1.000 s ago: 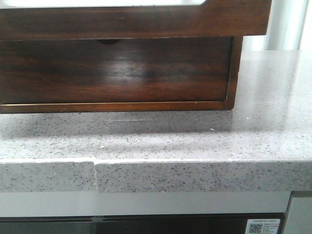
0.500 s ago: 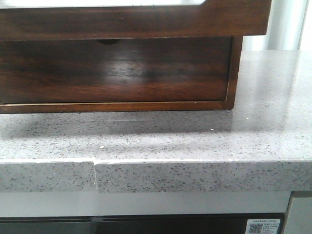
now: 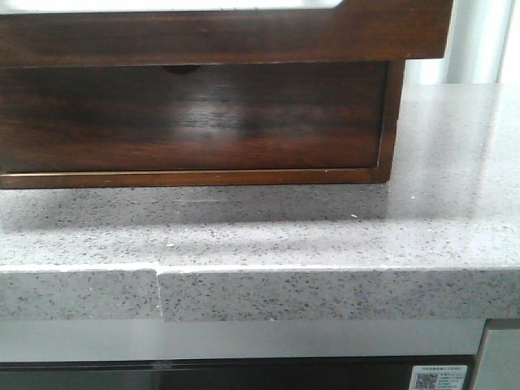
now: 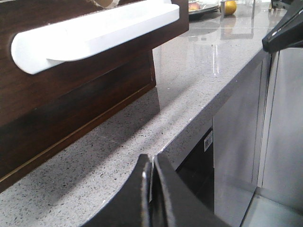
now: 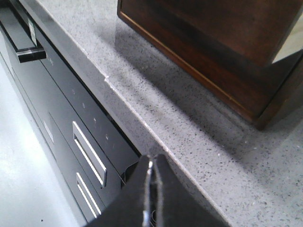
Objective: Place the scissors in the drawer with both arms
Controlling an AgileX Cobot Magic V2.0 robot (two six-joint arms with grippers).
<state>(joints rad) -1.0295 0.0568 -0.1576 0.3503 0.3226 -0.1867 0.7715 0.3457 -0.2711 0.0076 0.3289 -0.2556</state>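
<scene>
Nothing moved; one drawer (image 3: 219, 36) seemingly open; both arms' fingers (image 4: 151, 179) clenched empty

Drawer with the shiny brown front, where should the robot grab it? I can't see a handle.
Probably the top edge of the drawer's front board, coming from above at the front: one finger inside against the white lining, one outside. The front looks plain, with no knob showing, and it sticks out past the lower drawer.

Cabinet (image 3: 195, 122) blocks rear, drawer (image 3: 219, 36) overhangs, countertop (image 3: 268, 227) front open
</scene>
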